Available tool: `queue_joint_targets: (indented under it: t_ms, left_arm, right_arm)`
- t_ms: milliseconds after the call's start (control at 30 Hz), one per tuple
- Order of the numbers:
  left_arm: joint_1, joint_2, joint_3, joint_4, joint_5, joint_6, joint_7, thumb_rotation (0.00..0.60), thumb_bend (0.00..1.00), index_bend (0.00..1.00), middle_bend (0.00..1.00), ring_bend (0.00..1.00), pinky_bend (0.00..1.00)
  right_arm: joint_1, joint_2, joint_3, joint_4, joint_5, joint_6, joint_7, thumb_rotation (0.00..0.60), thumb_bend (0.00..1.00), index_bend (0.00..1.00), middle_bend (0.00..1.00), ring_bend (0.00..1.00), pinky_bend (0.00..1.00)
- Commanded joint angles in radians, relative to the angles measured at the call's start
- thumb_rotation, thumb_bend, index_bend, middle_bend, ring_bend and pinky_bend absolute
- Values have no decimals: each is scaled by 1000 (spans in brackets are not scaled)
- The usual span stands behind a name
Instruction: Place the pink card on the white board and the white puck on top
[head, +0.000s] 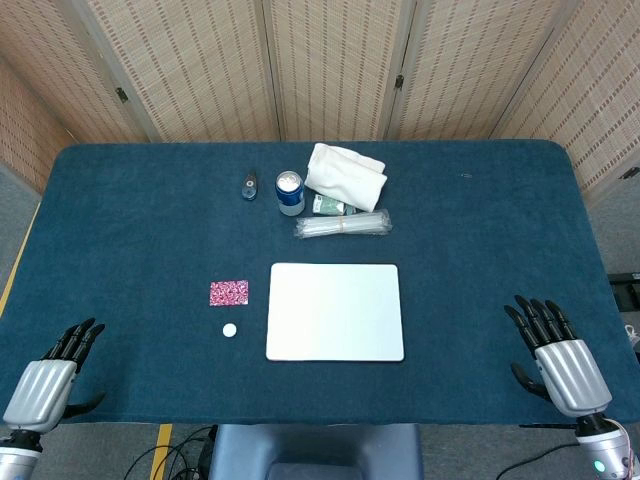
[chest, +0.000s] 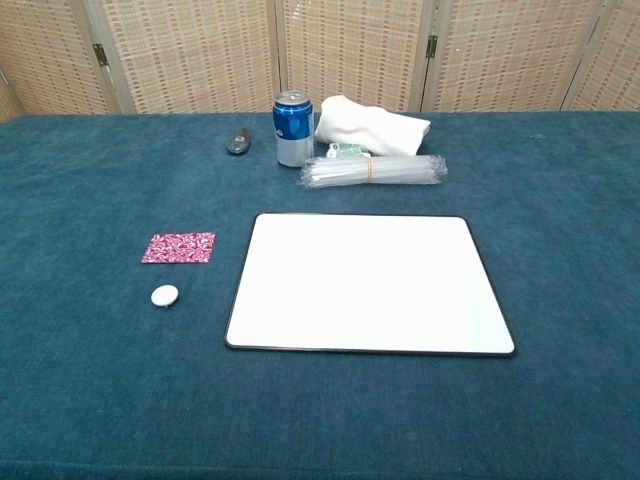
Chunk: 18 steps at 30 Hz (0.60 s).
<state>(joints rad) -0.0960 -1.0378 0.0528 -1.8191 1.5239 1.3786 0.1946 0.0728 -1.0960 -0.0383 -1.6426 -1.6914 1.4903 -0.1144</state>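
Note:
The pink patterned card (head: 229, 293) (chest: 179, 247) lies flat on the blue table, just left of the white board (head: 335, 311) (chest: 368, 282). The small white puck (head: 230, 330) (chest: 164, 295) sits in front of the card, also left of the board. Nothing lies on the board. My left hand (head: 48, 377) hovers at the table's near left corner, fingers spread and empty. My right hand (head: 556, 355) is at the near right edge, fingers apart, holding nothing. Both hands are far from the card and puck and show only in the head view.
Behind the board lie a bundle of clear straws (head: 343, 226), a blue can (head: 289, 192), a white folded cloth (head: 346, 175), a small green packet (head: 327, 205) and a dark small object (head: 249, 186). Woven screens stand behind the table.

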Motion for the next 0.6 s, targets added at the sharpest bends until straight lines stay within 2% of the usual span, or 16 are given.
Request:
queue_joint_targets:
  t_ms: [33, 133, 200, 400, 567, 600]
  left_arm:
    - [-16, -25, -18, 19, -36, -22, 35, 600, 253, 0, 70, 96, 333]
    - [-48, -31, -34, 3, -79, -80, 51, 600, 253, 0, 85, 95, 333]
    - [-74, -33, -52, -9, -107, -110, 85, 600, 253, 11, 153, 120, 341]
    - [-149, -73, -116, -51, -232, -173, 215, 600, 253, 149, 511, 386, 525]
    - [-226, -145, -170, -55, -331, -226, 291, 600, 253, 265, 839, 711, 817]
    - [-245, -162, -184, -53, -367, -239, 305, 600, 253, 280, 870, 744, 846]
  right_arm:
    - [-1, 3, -9, -1, -14, 2, 11, 600, 247, 0, 0, 0, 0]
    - [-2, 9, -22, -5, -57, 21, 29, 600, 247, 0, 0, 0, 0]
    - [-4, 14, -35, 0, -95, 39, 41, 600, 246, 0, 0, 0, 0]
    - [-3, 39, -63, 30, -169, 77, 116, 600, 246, 0, 0, 0, 0]
    - [-1, 56, -55, 42, -154, 97, 182, 600, 247, 0, 0, 0, 0]
    - [-2, 57, -57, 46, -159, 103, 189, 600, 247, 0, 0, 0, 0]
